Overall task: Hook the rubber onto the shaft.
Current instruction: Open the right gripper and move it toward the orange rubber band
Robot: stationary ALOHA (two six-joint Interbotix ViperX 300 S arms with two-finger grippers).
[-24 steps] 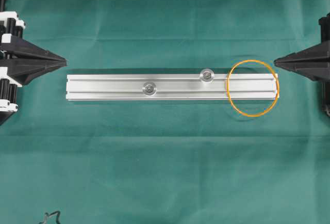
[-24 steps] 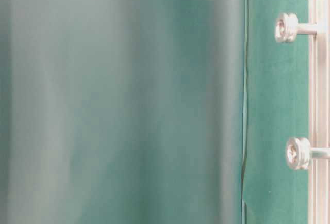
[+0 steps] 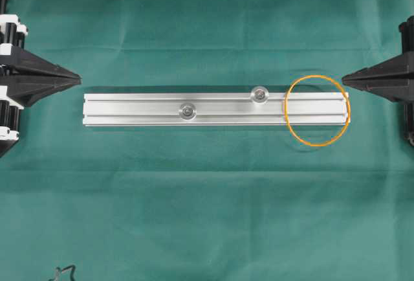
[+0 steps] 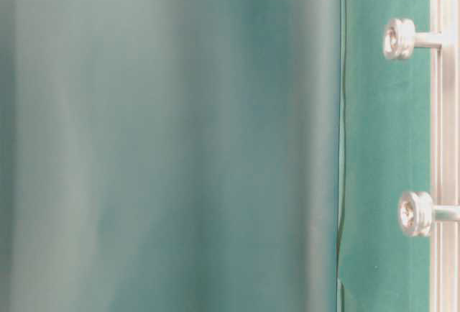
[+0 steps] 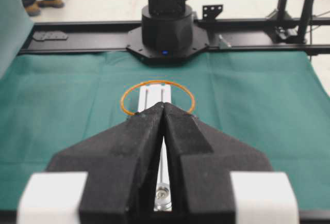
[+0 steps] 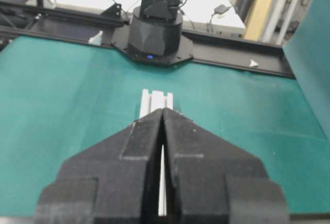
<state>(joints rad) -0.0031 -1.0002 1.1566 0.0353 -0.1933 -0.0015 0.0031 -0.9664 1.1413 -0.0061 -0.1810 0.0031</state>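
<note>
Basically nothing on the cloth has moved vs half a sec ago: the rubber (image 3: 317, 111) lies in the same spot, an orange oval draped flat across the right end of the rail (image 3: 136, 111) in the overhead view, its near and far arcs spilling onto the green cloth (image 3: 207, 216) on both sides. Only small change: the left gripper (image 3: 76, 74) sits a touch further toward its own edge of the overhead view, the right gripper (image 3: 345, 78) likewise shifted a hair. Both have jaws pressed together, tips meeting in a point, holding nothing; wrist views confirm, w/ just a hairline seam between the black fingers (image 5: 144, 131). Each is off its end of the rail, not touching it; the right one is near the band, the left well apart from it. Two upright shafts stand on the rail, the one nearer the band (image 3: 259, 93) just beside the loop's edge, the other (image 3: 187, 110) further along. Table-level view shows both as silver pegs w/ wider heads (image 4: 399, 38), band barely visible at top. So task looks unstarted: band not on any shaft, no grasp yet. Next prob. needs the right jaws to part and pinch the band.
</note>
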